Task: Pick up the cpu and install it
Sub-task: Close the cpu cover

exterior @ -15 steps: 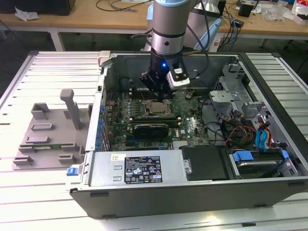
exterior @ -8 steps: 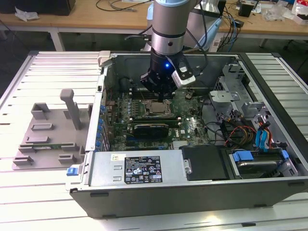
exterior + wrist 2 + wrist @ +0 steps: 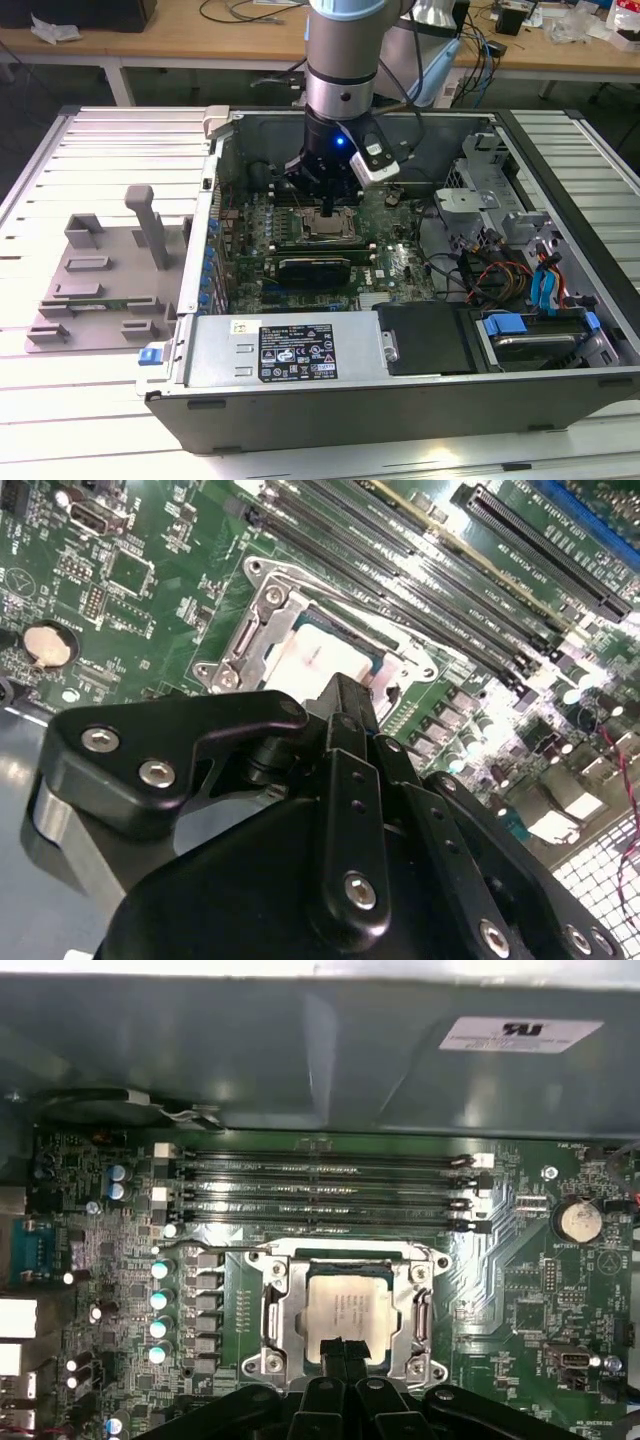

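Observation:
The cpu (image 3: pixel 345 1302), a silver square chip, lies flat inside the open metal socket frame (image 3: pixel 273 1310) on the green motherboard, within the opened computer case (image 3: pixel 200 200). In the exterior view the cpu (image 3: pixel 328 224) sits directly under the arm. My gripper (image 3: pixel 340 1348) hovers just above the chip's edge, its two black fingers pressed together with nothing seen between them. In the second wrist view the gripper (image 3: pixel 345 695) covers part of the cpu (image 3: pixel 305 660); whether its tip touches the chip I cannot tell.
Memory slots (image 3: pixel 320 1190) run beside the socket, with capacitors (image 3: pixel 160 1300) on another side. A power supply (image 3: pixel 290 350), loose cables (image 3: pixel 500 275) and a drive bay (image 3: pixel 540 335) crowd the case. A grey fixture plate (image 3: pixel 100 280) with upright blocks lies at the exterior view's left.

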Robot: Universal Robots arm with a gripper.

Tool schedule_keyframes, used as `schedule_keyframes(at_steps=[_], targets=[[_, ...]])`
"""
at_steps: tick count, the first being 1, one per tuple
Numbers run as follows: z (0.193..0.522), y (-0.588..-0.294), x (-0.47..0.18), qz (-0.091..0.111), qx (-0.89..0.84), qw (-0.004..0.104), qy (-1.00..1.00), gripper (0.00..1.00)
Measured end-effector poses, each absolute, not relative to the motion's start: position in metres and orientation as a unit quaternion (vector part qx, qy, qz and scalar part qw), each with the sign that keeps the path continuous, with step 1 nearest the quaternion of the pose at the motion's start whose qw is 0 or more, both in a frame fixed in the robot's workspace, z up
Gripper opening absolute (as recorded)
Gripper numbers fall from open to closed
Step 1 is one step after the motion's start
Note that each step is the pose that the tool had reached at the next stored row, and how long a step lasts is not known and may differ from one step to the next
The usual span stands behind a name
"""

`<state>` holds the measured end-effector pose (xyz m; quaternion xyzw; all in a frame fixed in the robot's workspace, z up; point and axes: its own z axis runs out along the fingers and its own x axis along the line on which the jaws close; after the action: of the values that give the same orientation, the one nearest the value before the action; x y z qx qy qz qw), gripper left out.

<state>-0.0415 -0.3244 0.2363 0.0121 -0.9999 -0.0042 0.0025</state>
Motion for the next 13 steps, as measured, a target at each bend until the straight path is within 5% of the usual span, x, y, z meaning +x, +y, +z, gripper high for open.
schedule_keyframes(at_steps=[13], targets=[[0.222, -0.328, -0.060, -0.004, 0.019, 0.003, -1.000, 0.11]])
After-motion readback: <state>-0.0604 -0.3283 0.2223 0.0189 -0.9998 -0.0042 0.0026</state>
